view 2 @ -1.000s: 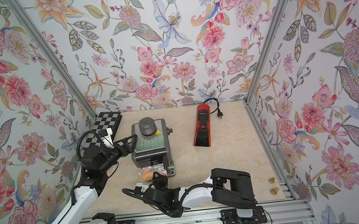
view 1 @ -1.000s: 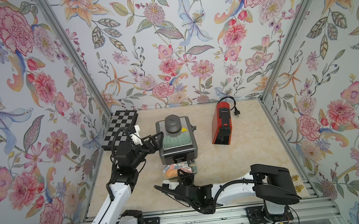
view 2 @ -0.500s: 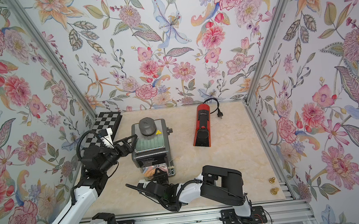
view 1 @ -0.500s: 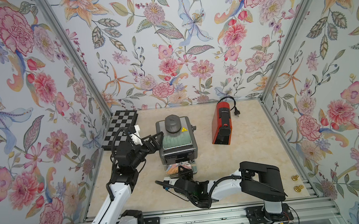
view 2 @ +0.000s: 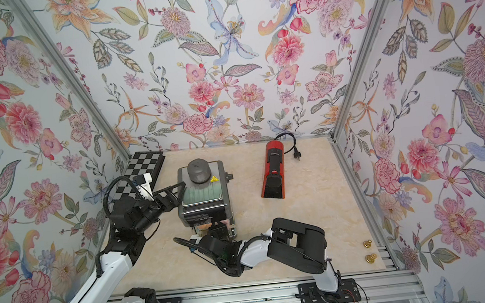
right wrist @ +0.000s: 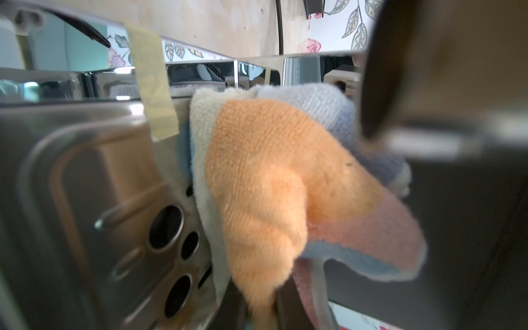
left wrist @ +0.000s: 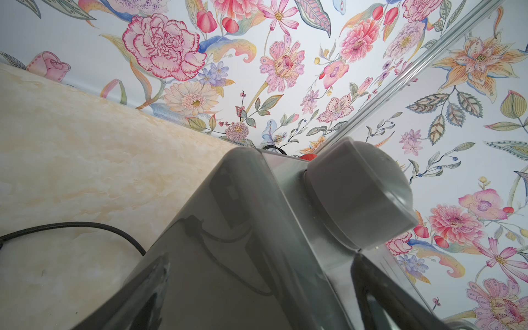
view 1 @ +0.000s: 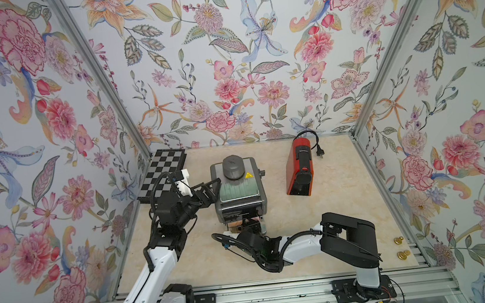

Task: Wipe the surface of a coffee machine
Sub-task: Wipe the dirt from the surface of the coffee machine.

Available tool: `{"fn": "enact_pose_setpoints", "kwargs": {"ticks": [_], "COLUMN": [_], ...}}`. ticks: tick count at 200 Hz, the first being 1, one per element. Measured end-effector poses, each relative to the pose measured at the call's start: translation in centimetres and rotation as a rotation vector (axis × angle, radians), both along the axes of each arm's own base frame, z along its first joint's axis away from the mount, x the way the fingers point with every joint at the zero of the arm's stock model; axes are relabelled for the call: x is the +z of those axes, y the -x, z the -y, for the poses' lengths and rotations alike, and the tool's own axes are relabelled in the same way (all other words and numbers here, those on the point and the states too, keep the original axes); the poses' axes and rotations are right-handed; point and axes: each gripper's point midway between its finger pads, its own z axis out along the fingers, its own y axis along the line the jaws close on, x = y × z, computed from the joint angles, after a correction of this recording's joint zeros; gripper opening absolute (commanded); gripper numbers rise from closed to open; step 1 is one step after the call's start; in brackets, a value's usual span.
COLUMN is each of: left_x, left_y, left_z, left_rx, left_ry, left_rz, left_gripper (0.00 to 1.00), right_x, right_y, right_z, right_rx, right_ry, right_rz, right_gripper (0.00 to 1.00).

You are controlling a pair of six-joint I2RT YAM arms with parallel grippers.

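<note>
Coffee machine [view 1: 239, 189], grey and steel, stands upright near the middle of the counter [view 1: 335, 225], a little towards its left edge; both top views show its domed grey lid [view 2: 198, 170] from above.

The right gripper [view 1: 247, 227] reaches in low at the machine's front, from the counter's front edge. It is clamped tight on a striped cloth [right wrist: 285, 185]. In a top view only a sliver of that cloth [view 2: 204, 225] peeps out under the machine's overhang. The right wrist view shows what is hidden from above: orange, cream, blue and pink bands bunched up and pressed against the steel front panel, beside round holes and a strip of tape [right wrist: 154, 85].

The left gripper [view 1: 208, 189] sits at the machine's left side, up near its top edge, jaws spread wide and holding nothing. Whether it touches the casing cannot be told. The left wrist view shows the two dark fingers [left wrist: 137, 300] on either side of the glossy side panel, the lid [left wrist: 357, 194] beyond them, and a black cable [left wrist: 71, 228] lying on the counter.

Only the top views show the rest. A red machine [view 1: 299, 167] stands upright towards the back right with its cord [view 1: 319, 153]. A chessboard [view 1: 163, 172] fills the back left corner. Two small brass weights [view 1: 399, 240] are near the front right corner.
</note>
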Motion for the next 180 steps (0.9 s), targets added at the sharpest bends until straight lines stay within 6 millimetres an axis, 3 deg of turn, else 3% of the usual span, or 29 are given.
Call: {"fn": "enact_pose_setpoints", "kwargs": {"ticks": [40, 72, 138, 180], "left_x": [-0.1, -0.1, -0.1, -0.1], "left_y": [0.0, 0.0, 0.0, 0.0], "left_z": [-0.3, -0.5, -0.5, -0.5], "left_rx": [0.008, 0.012, 0.013, 0.013], "left_ry": [-0.002, -0.005, -0.004, -0.004], "left_rz": [-0.006, -0.007, -0.007, -0.007], "left_gripper": [0.99, 0.99, 0.99, 0.99], "right_x": [0.1, 0.1, -0.3, -0.5], "right_y": [-0.1, -0.1, -1.0, -0.5], "right_z": [-1.8, -1.8, 1.2, 3.4], "right_rx": [0.046, 0.052, 0.008, -0.028], "right_ry": [0.003, 0.009, 0.019, 0.027], "right_rz": [0.011, 0.015, 0.008, 0.009], "right_gripper": [0.00, 0.00, 0.00, 0.00]}}
